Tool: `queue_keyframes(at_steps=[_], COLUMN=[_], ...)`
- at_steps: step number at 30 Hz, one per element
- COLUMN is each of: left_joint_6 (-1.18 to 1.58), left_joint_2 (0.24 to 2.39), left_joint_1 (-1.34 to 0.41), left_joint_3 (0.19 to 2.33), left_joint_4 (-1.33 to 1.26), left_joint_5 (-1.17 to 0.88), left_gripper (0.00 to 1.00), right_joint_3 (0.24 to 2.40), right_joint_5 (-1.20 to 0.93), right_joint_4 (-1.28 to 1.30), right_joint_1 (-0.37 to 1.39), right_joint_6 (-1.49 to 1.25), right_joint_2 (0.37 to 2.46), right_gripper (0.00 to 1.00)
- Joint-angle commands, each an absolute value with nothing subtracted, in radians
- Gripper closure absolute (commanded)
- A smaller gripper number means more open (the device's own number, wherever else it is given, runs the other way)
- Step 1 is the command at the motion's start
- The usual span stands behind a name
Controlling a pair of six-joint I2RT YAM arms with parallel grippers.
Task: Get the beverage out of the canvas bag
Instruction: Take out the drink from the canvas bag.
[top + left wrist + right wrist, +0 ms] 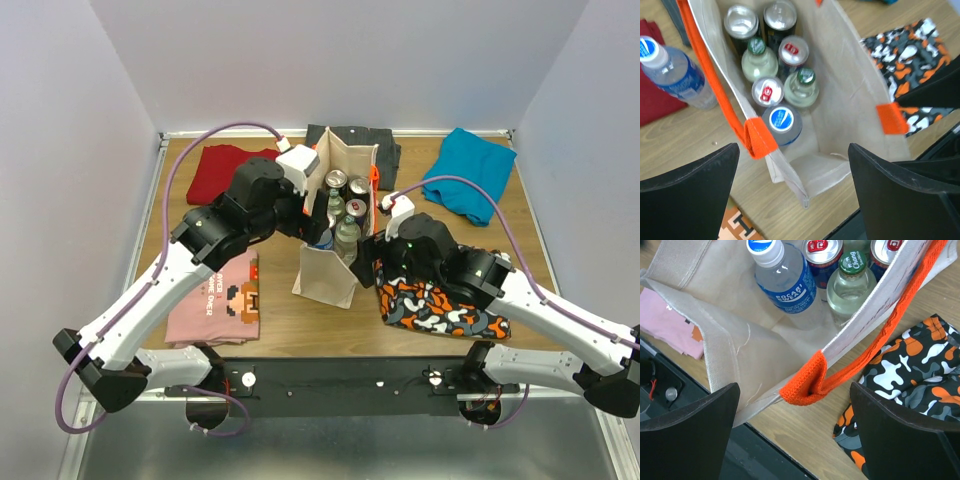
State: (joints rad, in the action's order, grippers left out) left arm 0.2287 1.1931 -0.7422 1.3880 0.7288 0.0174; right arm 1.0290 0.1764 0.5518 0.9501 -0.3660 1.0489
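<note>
Beverages (340, 205) stand upright in the tall beige canvas bag (325, 275), lids and caps facing up, long axes vertical. The boxy bag sits mid-table between my arms, mouth open upward, its longer side running from the far edge toward my bases.

Inside I count seven:
- two silver-lidded metal cans (741, 22)
- two red-lidded cans (767, 90)
- two clear glass bottles with green caps (804, 80)
- one clear plastic bottle with a blue cap and blue label (782, 282)

Another blue-capped plastic bottle (675, 72) stands on the wooden table (300, 330) just outside the bag's left wall.

My left gripper (794, 150) hovers over the bag's near end, spread wide and empty. My right gripper (795, 390) is also spread and empty above the woven orange strap (810, 385), near an orange, black and white camouflage cloth (440, 305).
</note>
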Motion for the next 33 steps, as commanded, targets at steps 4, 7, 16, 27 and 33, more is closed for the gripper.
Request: queue_keyframes(at_steps=[4, 7, 16, 27, 33], left_joint_6=[0.227, 0.219, 0.218, 0.238, 0.244], left_joint_2=[1.247, 1.299, 1.376, 1.440, 1.468], left_joint_1=[-0.772, -0.784, -0.793, -0.793, -0.793], left_joint_3=[1.522, 1.526, 1.476, 1.471, 1.462], left_joint_4=[0.723, 0.727, 0.678, 0.690, 0.719], left_joint_5=[-0.133, -0.158, -0.158, -0.022, 0.077], left_gripper=[0.01, 0.01, 0.02, 0.03, 0.05], right_joint_3=[0.999, 0.994, 1.002, 1.019, 1.022], right_joint_5=[0.158, 0.181, 0.238, 0.268, 0.276], right_joint_4=[0.611, 0.603, 0.612, 0.626, 0.626], right_joint_1=[0.957, 0.957, 0.959, 0.957, 0.957], right_joint_6=[-0.345, -0.348, -0.362, -0.360, -0.356], right_joint_2=[1.037, 1.023, 0.993, 0.982, 0.989], right_gripper=[0.00, 0.00, 0.00, 0.00, 0.00])
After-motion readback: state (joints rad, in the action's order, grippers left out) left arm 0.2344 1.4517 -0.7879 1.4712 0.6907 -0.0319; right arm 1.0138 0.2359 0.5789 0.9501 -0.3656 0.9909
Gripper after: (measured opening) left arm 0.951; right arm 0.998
